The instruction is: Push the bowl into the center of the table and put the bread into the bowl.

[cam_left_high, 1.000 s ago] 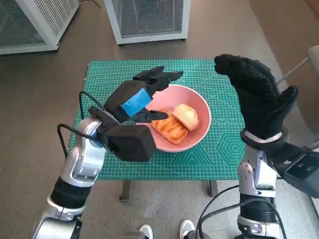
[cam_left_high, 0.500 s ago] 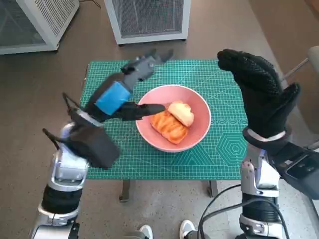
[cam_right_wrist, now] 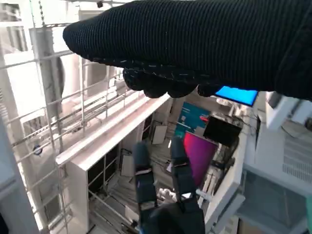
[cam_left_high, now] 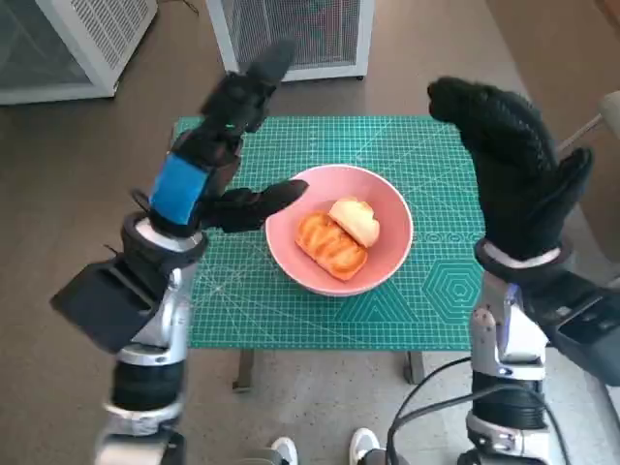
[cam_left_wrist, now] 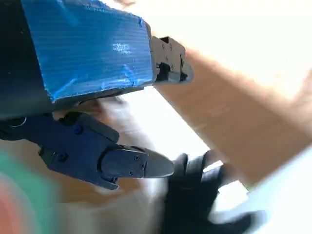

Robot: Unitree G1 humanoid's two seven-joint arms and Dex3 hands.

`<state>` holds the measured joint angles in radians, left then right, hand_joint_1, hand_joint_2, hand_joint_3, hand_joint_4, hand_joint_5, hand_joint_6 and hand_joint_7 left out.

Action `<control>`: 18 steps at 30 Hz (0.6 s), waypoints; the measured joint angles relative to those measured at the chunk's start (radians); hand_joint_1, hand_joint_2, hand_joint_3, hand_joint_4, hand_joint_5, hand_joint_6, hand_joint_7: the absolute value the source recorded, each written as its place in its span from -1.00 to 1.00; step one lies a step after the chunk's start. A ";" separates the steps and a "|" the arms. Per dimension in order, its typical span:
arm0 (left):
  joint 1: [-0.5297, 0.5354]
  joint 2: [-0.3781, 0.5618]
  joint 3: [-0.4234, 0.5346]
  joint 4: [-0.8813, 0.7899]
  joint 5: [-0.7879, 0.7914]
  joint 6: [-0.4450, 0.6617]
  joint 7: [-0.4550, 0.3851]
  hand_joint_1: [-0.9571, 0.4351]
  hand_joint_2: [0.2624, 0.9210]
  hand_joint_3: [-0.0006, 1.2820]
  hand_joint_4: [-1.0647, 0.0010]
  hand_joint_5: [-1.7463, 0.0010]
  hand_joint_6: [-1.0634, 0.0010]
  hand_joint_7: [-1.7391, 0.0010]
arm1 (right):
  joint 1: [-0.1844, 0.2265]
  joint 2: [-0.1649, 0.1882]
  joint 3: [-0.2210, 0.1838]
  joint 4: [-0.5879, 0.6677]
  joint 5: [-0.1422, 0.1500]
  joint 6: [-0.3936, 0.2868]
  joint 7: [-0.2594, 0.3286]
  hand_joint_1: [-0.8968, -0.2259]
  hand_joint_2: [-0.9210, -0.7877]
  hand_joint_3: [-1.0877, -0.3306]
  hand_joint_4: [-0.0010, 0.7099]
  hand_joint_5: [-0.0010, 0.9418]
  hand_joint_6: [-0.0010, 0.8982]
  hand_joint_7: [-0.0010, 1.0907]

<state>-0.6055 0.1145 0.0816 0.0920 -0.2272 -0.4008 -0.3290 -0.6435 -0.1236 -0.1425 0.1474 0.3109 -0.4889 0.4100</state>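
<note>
In the head view a pink bowl (cam_left_high: 389,254) stands near the middle of the green cutting mat (cam_left_high: 426,174). Two pieces of bread (cam_left_high: 339,235) lie inside it, an orange-brown one and a paler one. My left hand (cam_left_high: 215,153) is lifted high above the mat's left half, fingers spread and holding nothing; its blue-taped back (cam_left_wrist: 87,46) fills the blurred left wrist view. My right hand (cam_left_high: 509,170) in the black glove hangs raised over the table's right edge, fingers extended and empty; the glove (cam_right_wrist: 195,44) spans the right wrist view.
The table (cam_left_high: 320,329) is small, with floor all round it. White mesh cabinets (cam_left_high: 291,34) stand behind it and another one (cam_left_high: 68,44) at the far left. A person's white shoes (cam_left_high: 320,448) show below the front edge.
My left hand has risen up and away from the bowl's left rim, arm swinging upright. Bowl, bread and right hand stay about where they were.
</note>
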 measured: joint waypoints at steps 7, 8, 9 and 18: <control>0.000 -0.017 0.016 0.044 -0.050 -0.051 -0.019 -0.45 1.00 -0.42 0.77 0.99 0.96 0.44 | -0.014 -0.007 0.008 0.004 -0.002 0.009 -0.001 0.15 -1.00 0.60 -0.30 -0.99 -0.84 -0.06; 0.000 -0.017 0.017 0.047 -0.050 -0.058 -0.019 -0.45 1.00 -0.42 0.76 0.99 0.96 0.44 | -0.016 -0.008 0.008 0.005 -0.003 0.009 -0.001 0.15 -1.00 0.59 -0.30 -0.99 -0.84 -0.05; 0.000 -0.018 0.017 0.048 -0.049 -0.064 -0.019 -0.45 1.00 -0.42 0.76 0.99 0.95 0.44 | -0.017 -0.009 0.009 0.007 -0.003 0.009 -0.001 0.16 -1.00 0.59 -0.30 -0.99 -0.84 -0.05; 0.001 -0.019 0.011 0.050 -0.044 -0.098 -0.026 -0.48 1.00 -0.40 0.73 0.98 0.96 0.45 | -0.023 -0.014 0.018 0.010 -0.005 0.005 -0.001 0.18 -1.00 0.54 -0.30 -0.99 -0.84 -0.01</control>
<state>-0.6043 0.0955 0.0931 0.1417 -0.2712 -0.4988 -0.3554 -0.6667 -0.1377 -0.1242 0.1574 0.3056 -0.4838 0.4086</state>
